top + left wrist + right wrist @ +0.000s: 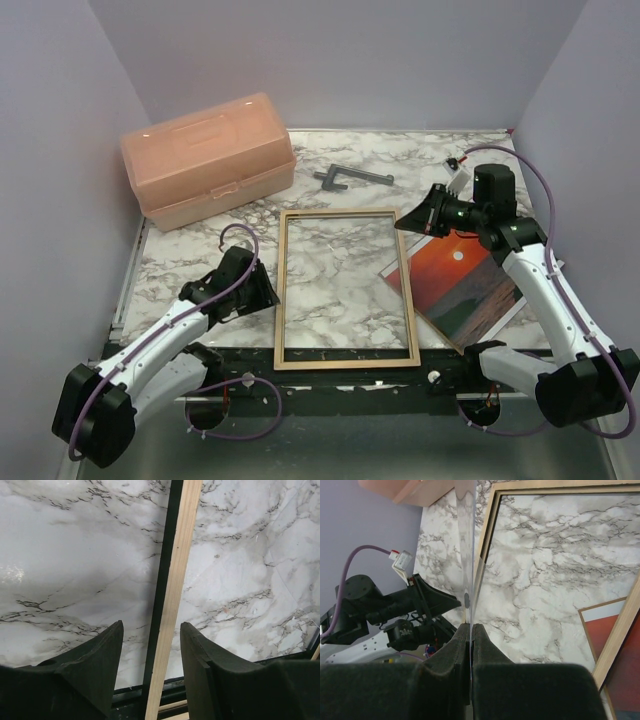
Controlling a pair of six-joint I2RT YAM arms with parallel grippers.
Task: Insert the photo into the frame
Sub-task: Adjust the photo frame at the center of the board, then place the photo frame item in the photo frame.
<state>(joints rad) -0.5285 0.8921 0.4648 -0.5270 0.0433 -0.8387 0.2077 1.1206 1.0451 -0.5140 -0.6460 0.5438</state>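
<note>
— Well, where do we see the frame (345, 290)?
— Flat on the marble worktop (180, 255), tan face up, between our two arms. Its right rail lies across a corner of the photo (462, 285), which rests sunset side up just to the right.
— And our left hand (151, 627)?
— Spread, with one finger on each side of the frame's left rail and a gap showing on both sides.
— Our right hand (471, 627)?
— Pressed together near the frame's far right corner, pinching a thin glossy sheet (466, 555) that we see edge-on. We cannot tell which sheet it is.
</note>
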